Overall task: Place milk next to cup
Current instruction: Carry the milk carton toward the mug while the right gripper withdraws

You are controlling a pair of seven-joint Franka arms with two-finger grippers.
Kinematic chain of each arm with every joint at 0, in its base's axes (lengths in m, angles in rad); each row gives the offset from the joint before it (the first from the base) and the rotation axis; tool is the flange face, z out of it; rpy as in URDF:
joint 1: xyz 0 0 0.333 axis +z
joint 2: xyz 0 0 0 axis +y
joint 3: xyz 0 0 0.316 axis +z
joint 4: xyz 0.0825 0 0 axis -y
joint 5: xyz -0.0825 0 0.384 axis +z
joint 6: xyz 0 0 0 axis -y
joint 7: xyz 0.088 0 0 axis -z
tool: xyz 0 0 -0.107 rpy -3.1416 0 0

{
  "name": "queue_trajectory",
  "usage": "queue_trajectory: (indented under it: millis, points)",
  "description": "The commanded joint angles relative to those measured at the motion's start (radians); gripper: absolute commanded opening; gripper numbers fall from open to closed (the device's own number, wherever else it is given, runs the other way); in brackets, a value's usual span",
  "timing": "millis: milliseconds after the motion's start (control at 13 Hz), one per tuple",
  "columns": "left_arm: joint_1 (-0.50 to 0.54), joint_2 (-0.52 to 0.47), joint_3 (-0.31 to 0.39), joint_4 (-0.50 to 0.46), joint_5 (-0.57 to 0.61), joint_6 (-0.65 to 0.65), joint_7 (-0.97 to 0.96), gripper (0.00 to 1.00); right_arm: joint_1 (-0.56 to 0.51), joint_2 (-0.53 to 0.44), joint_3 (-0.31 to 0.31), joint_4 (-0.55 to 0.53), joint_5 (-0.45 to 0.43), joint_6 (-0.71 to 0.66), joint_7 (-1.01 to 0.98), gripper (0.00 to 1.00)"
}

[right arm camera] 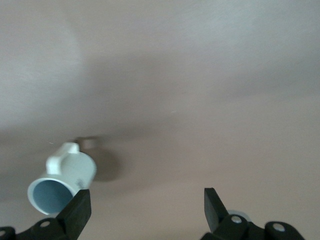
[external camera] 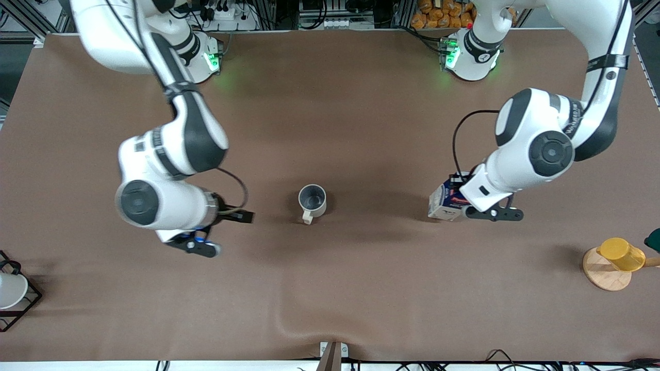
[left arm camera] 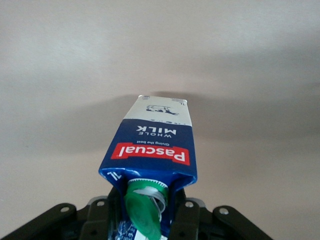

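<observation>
Scanning the front view from 9 o'clock across to 3 o'clock: a plain white cup (external camera: 10, 289) sits in a black wire rack (external camera: 23, 304) at the table edge, toward the right arm's end. Next comes the right arm, elbow bent low, its gripper (external camera: 198, 246) hanging over bare brown table (external camera: 330, 288). From this high view the fingers are visible beyond the wrist. The right wrist view shows them too: both dark fingers (right arm camera: 77, 212) stand wide apart with nothing between them, bare cloth below.

Near table centre stands the cup (external camera: 312, 200), off-white, grey inside, upright, handle turned toward the front camera. The right wrist view catches the same cup (right arm camera: 62, 182) off to one side, showing its mouth and handle, well clear of the fingers.

Toward the left arm's end from the cup, with a clear gap between, is the milk (external camera: 447, 201), partly covered by the left arm's wrist. The left gripper (external camera: 466, 206) is at its top. The front view hides the grasp; the left wrist view shows it: gripper (left arm camera: 147, 220) clamped on the gable top of the milk (left arm camera: 152, 150), green cap (left arm camera: 145, 210) between the fingers, "MILK" print readable. Whether the base touches the cloth I cannot tell.

At 4 o'clock, a yellow cup (external camera: 621, 254) lies tilted on a round wooden stand (external camera: 603, 273).
</observation>
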Motion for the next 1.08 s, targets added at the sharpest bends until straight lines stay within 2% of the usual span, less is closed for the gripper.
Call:
queue_trajectory:
  millis: [0, 154, 308, 538, 692, 846, 1000]
  points:
    - [0.002, -0.018, -0.062, 0.012, 0.012, -0.025, -0.103, 0.36, -0.078, -0.178, 0.014, -0.231, -0.016, 0.025, -0.220, 1.00]
    - [0.002, -0.019, -0.101, 0.020, 0.011, -0.027, -0.114, 0.36, -0.161, -0.263, 0.014, -0.338, -0.037, 0.054, -0.375, 1.00]
    - [0.002, -0.018, -0.148, 0.022, 0.011, -0.027, -0.188, 0.36, -0.226, -0.294, 0.014, -0.368, -0.083, 0.043, -0.518, 1.00]
    - [-0.036, -0.007, -0.230, 0.040, 0.012, -0.025, -0.330, 0.35, -0.255, -0.386, 0.014, -0.412, -0.152, 0.040, -0.592, 1.00]
    - [-0.120, 0.020, -0.230, 0.069, 0.012, -0.025, -0.474, 0.36, -0.266, -0.444, 0.012, -0.419, -0.192, 0.008, -0.647, 1.00]
    - [-0.196, 0.054, -0.230, 0.091, 0.006, -0.024, -0.541, 0.35, -0.281, -0.495, 0.014, -0.413, -0.206, -0.013, -0.690, 1.00]
    - [-0.254, 0.105, -0.230, 0.153, 0.002, -0.024, -0.651, 0.35, -0.292, -0.536, 0.012, -0.411, -0.218, -0.047, -0.698, 1.00]
